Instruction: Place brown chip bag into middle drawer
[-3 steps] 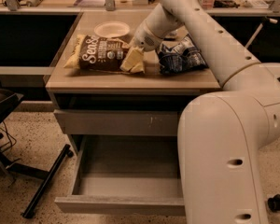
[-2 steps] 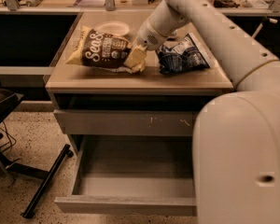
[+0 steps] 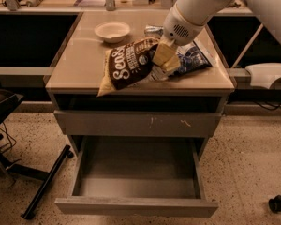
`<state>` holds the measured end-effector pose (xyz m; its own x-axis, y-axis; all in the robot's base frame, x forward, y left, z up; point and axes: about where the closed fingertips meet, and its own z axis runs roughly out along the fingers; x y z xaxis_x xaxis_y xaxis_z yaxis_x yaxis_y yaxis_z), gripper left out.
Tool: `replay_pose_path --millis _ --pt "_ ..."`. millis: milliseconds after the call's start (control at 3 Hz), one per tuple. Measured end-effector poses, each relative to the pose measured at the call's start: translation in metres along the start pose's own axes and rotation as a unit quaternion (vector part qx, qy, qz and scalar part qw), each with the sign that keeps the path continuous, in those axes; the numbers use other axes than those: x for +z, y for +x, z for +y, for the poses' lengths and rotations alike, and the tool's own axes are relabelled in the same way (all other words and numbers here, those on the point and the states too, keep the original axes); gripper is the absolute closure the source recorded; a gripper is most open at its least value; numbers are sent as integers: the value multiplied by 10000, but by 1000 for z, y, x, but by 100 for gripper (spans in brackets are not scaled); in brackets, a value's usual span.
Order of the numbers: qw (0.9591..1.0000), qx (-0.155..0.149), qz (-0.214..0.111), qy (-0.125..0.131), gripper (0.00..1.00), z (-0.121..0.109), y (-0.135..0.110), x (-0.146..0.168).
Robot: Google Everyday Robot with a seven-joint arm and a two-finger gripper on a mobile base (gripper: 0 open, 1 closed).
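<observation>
The brown chip bag (image 3: pixel 129 65) is dark brown with cream edges and white lettering. It hangs tilted above the front part of the counter, its left corner drooping to the counter's front edge. My gripper (image 3: pixel 163 61) is shut on the bag's right end and holds it up; the white arm reaches down from the upper right. The middle drawer (image 3: pixel 136 206) stands pulled open below, with a plain front panel and a long gray tray (image 3: pixel 136 172) with nothing in it. It lies below and in front of the bag.
A gray drawer front with pale scratch marks (image 3: pixel 136 123) is shut above the open drawer. A blue-and-white bag (image 3: pixel 194 57), a small silvery packet (image 3: pixel 152 30) and a white bowl (image 3: pixel 112 31) lie on the counter (image 3: pixel 79 64). A dark chair base (image 3: pixel 42 186) stands at the left.
The brown chip bag has been lifted off the counter and carried toward the front edge. The arm has moved, so the counter and drawer are less hidden.
</observation>
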<state>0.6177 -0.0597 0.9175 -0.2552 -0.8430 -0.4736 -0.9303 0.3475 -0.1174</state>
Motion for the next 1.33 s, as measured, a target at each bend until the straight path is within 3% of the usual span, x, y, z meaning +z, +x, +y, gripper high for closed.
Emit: replay_pose_path --millis 333,667,1000,1333 --pt "9966 356 642 369 100 50 25 -95" --pt "9922 684 652 817 100 86 54 -186" --pt "9922 680 632 837 100 86 53 -187" --pt "9911 951 531 769 100 94 69 -166"
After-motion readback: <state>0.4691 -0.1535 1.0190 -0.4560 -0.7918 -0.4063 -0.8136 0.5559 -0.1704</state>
